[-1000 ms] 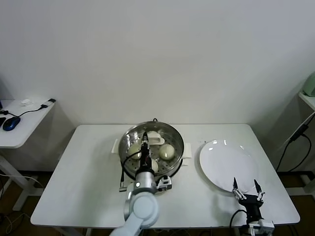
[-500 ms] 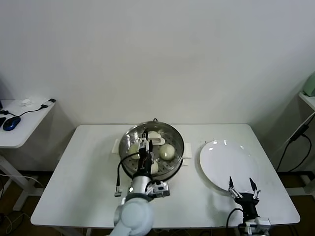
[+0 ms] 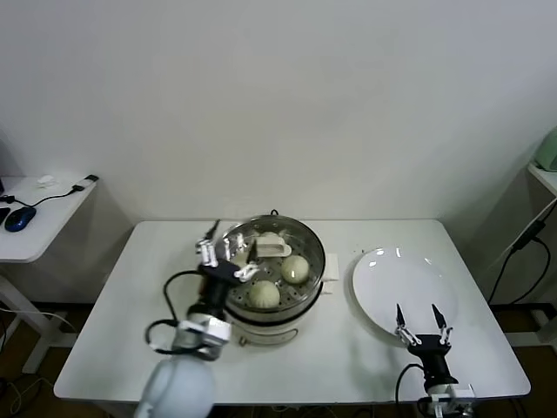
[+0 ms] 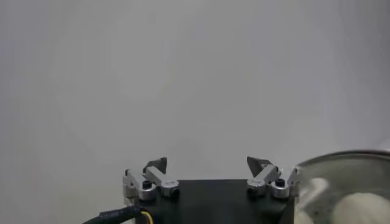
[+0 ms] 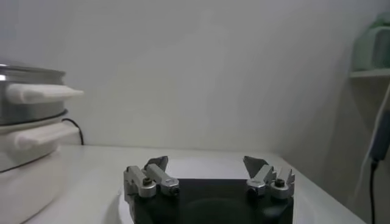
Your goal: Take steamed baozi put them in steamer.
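Note:
The steamer [image 3: 309, 292] stands at the table's middle, a shiny steel pot on a cream-white base. Inside it lie baozi: one at the right [image 3: 295, 268], one at the front [image 3: 264, 294] and one at the left [image 3: 237, 258], partly behind my left gripper. My left gripper [image 3: 228, 253] is open and empty, raised over the steamer's left rim. In the left wrist view [image 4: 207, 164] the steamer rim [image 4: 341, 159] and one baozi [image 4: 365, 207] show beside it. My right gripper [image 3: 418, 320] is open and empty over the near edge of the plate, and it shows in the right wrist view [image 5: 206, 163] too.
A flat white plate [image 3: 405, 283] lies right of the steamer. A whitish shape [image 3: 277, 246] sits at the back of the pot. The steamer's side and handle show in the right wrist view [image 5: 27, 91]. A side desk [image 3: 35, 218] stands far left.
My left gripper has pulled out from over the pot's middle and swung left to its left rim, uncovering the front baozi. My right gripper has drifted slightly left and farther onto the plate.

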